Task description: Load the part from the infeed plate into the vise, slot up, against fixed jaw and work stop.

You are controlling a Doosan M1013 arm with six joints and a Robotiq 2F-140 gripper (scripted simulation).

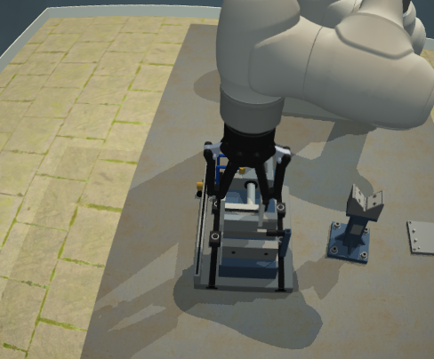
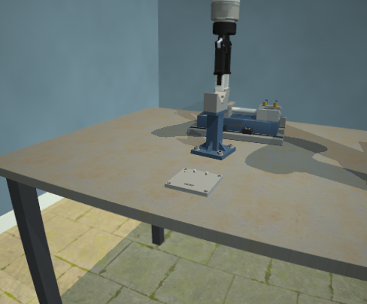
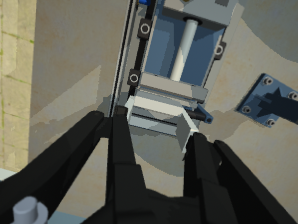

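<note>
My gripper point(image 1: 244, 205) is shut on the part point(image 1: 243, 207), a pale block held crosswise between the fingertips. It hangs in the air over the open vise point(image 1: 245, 242), touching nothing. In the wrist view the part point(image 3: 157, 117) sits between my fingers, and a dark groove runs along the face toward the camera. Below it I see the cylinder rod point(image 3: 182, 50) and the work stop point(image 3: 202, 115). In the exterior view the part point(image 2: 224, 89) hangs above the vise point(image 2: 244, 122), partly hidden behind the V-block point(image 2: 215, 103). The infeed plate point(image 1: 425, 238) is bare.
The V-block point(image 1: 365, 202) stands on its blue base to the right of the vise, with the infeed plate point(image 2: 194, 181) beyond it. The work stop point(image 1: 275, 233) juts in from the vise's right end. My arm's large body hangs over the back of the table.
</note>
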